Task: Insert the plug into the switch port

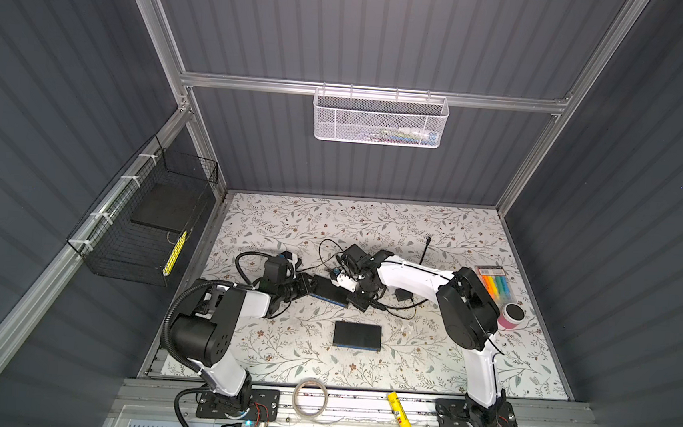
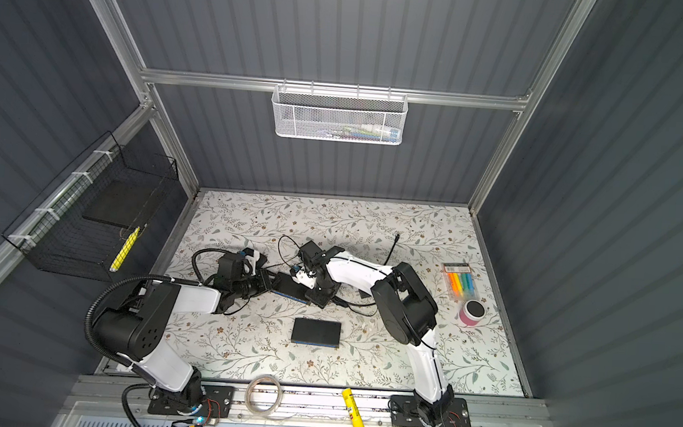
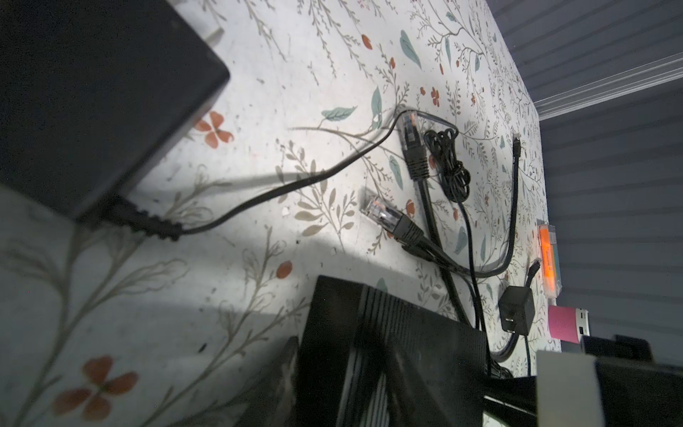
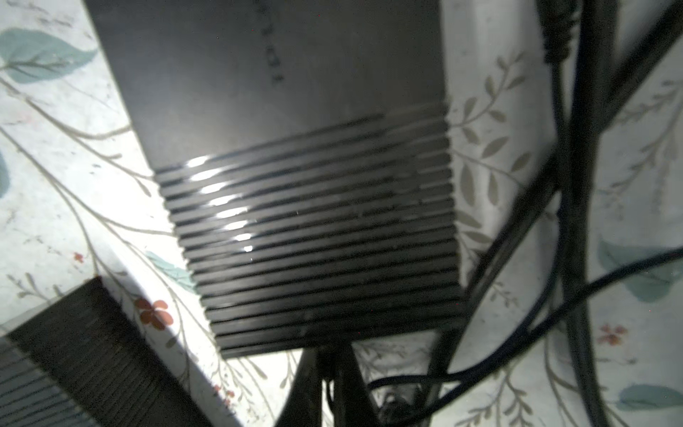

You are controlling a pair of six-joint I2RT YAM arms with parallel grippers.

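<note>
A black ribbed switch [image 1: 327,290] [image 2: 288,287] lies near the table's middle between both grippers. My left gripper [image 1: 309,287] [image 2: 270,282] is partly open at the switch's left end; in the left wrist view its dark fingers [image 3: 287,373] are at the switch [image 3: 425,344]. My right gripper [image 1: 357,303] [image 2: 318,300] is at the switch's right end. In the right wrist view its fingers [image 4: 354,384] are shut right against the edge of the switch [image 4: 295,111]. A thin dark plug is pinched between them and mostly hidden, with a thin black cable [image 4: 480,351] trailing away. The port itself is hidden.
A second black switch [image 1: 357,336] lies nearer the front. Two loose Ethernet plugs [image 3: 412,144] [image 3: 384,218], a coiled cable [image 3: 449,166] and a power adapter [image 3: 515,310] lie behind the first switch. A marker pack [image 1: 494,285] and a pink container [image 1: 511,315] sit at the right.
</note>
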